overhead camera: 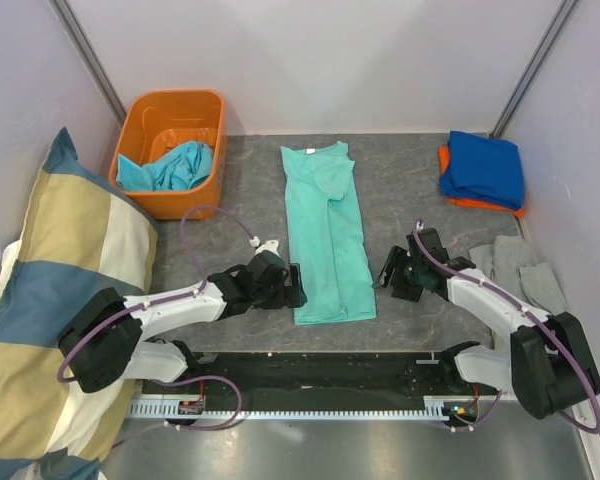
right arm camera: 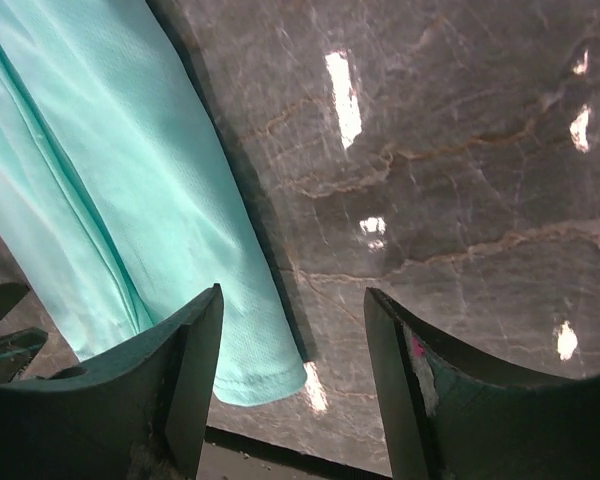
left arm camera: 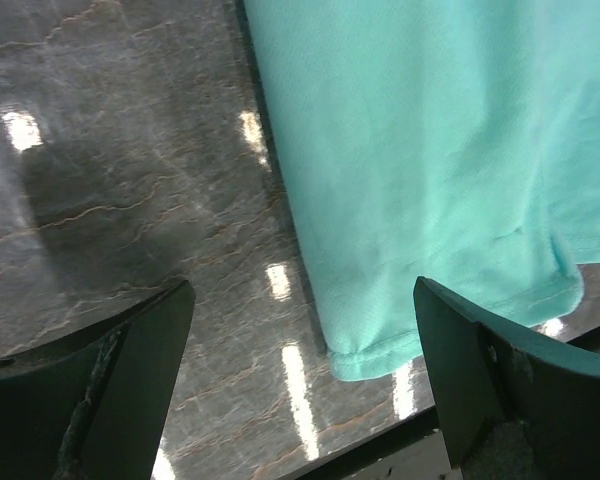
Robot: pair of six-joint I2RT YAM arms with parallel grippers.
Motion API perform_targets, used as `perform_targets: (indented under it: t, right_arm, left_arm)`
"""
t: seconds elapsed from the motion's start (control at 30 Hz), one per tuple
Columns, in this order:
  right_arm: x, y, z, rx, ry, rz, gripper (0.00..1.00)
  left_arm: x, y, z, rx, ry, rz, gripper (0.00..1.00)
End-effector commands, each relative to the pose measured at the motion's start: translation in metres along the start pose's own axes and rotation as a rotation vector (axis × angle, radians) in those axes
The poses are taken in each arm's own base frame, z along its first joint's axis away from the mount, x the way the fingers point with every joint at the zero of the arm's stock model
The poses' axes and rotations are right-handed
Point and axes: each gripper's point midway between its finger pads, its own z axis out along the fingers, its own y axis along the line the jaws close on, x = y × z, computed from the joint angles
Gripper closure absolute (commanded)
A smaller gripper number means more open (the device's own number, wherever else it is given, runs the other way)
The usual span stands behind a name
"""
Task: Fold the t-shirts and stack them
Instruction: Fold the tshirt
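A mint-teal t-shirt (overhead camera: 327,232) lies flat in the middle of the table, folded lengthwise into a long strip, its hem toward me. My left gripper (overhead camera: 296,285) stands open just left of the hem's near corner (left arm camera: 380,355), nothing between its fingers. My right gripper (overhead camera: 387,272) stands open just right of the other near corner (right arm camera: 255,375), also holding nothing. A royal blue t-shirt (overhead camera: 483,167) lies folded on an orange one (overhead camera: 472,202) at the back right. A turquoise t-shirt (overhead camera: 170,167) is crumpled in the orange tub (overhead camera: 204,103).
A big blue-and-cream striped pillow (overhead camera: 50,300) fills the left side. A grey cloth (overhead camera: 520,266) lies by the right arm. The table's dark front edge (left arm camera: 380,445) runs just below both grippers.
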Motion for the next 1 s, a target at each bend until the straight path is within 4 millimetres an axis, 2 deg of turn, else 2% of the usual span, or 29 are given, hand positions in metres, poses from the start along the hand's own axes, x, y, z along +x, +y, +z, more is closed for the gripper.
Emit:
perform_targets:
  t: [0.0,0.27,0.37,0.63,0.73,0.77,0.83,0.87,0.97]
  right_arm:
    - [0.011,-0.003,-0.008,-0.014,0.021,0.000,0.34]
    - [0.021,-0.009,-0.012,-0.021,0.030,0.006,0.33]
    - [0.022,-0.009,-0.013,-0.024,0.028,0.007,0.33]
    - [0.026,-0.012,-0.013,-0.020,0.031,0.005,0.33]
    - [0.028,-0.014,-0.013,-0.020,0.033,0.006,0.33]
    - [0.027,-0.014,-0.012,-0.018,0.031,0.007,0.33]
    - [0.027,-0.014,-0.012,-0.018,0.031,0.007,0.33]
    - [0.027,-0.014,-0.012,-0.022,0.030,0.004,0.33]
    - [0.032,-0.008,-0.014,-0.055,0.050,-0.016,0.33]
  left_arm:
    - [0.019,-0.015,0.004,0.072,0.041,-0.087,0.00]
    - [0.044,-0.025,0.007,0.101,0.105,-0.088,0.14]
    - [0.053,-0.027,0.004,0.111,0.139,-0.093,0.15]
    - [0.079,-0.016,-0.003,0.089,0.181,-0.107,0.25]
    - [0.081,-0.014,-0.004,0.082,0.179,-0.108,0.34]
    - [0.081,-0.013,-0.004,0.082,0.179,-0.111,0.45]
    - [0.080,-0.007,-0.002,0.057,0.161,-0.113,0.59]
    - [0.080,-0.006,-0.001,0.053,0.160,-0.114,0.71]
    - [0.081,-0.005,-0.001,0.048,0.162,-0.110,0.82]
